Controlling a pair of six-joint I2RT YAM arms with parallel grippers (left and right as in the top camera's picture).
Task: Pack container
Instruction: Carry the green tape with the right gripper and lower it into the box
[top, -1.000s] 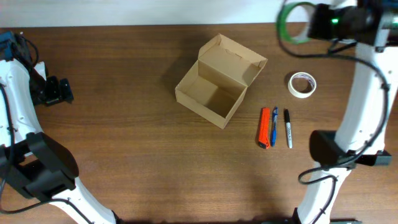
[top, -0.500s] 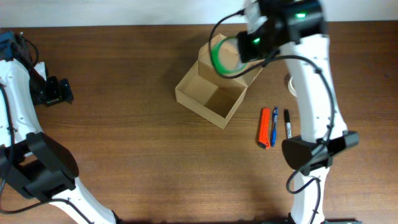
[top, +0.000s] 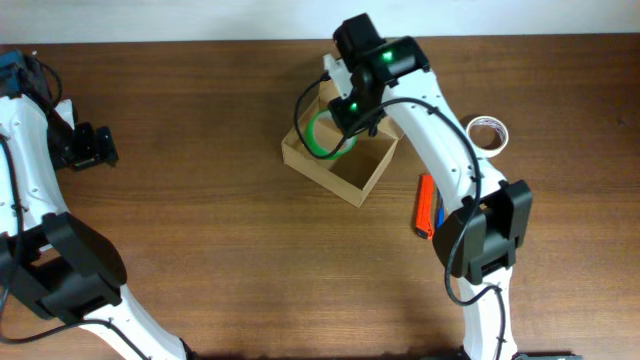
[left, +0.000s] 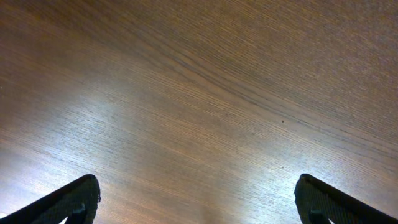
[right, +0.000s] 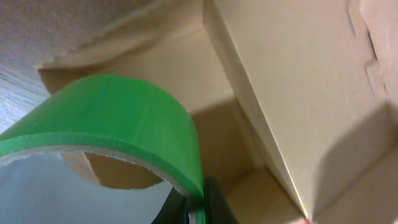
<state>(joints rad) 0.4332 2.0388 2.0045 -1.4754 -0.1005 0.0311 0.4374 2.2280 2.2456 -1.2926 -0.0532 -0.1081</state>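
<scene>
Overhead, the right end effector (top: 347, 120) hangs over the open container (top: 322, 176), clamped shut on the rim of a green tape roll (top: 320, 138) that is still above the box's walls. The tan cardboard box sits mid-counter (top: 220, 240), its flap lid raised on the far side. A white tape roll (top: 488, 133) lies to the right of the container. An orange cutter (top: 426, 205) lies nearer on that same side, partly under the arm. The left end effector (top: 98, 147) sits well to the left of the container, jaws spread, holding nothing.

From the left wrist, only bare wood grain shows between two wide-set dark fingers (left: 65, 202); the container is out of frame.

From the right wrist, the green roll fills the foreground, pinched at its lower edge between closed fingertips. The container's floor and inner wall lie right behind it.

The step in hand appears to be setting the roll down inside. Done well, that likely means lowering until the roll nears the floor and keeping it off the walls and the flap. The release should then let it settle flat rather than catch on the rim. No brand, label or writing can be read on the box, the tapes or the cutter.
</scene>
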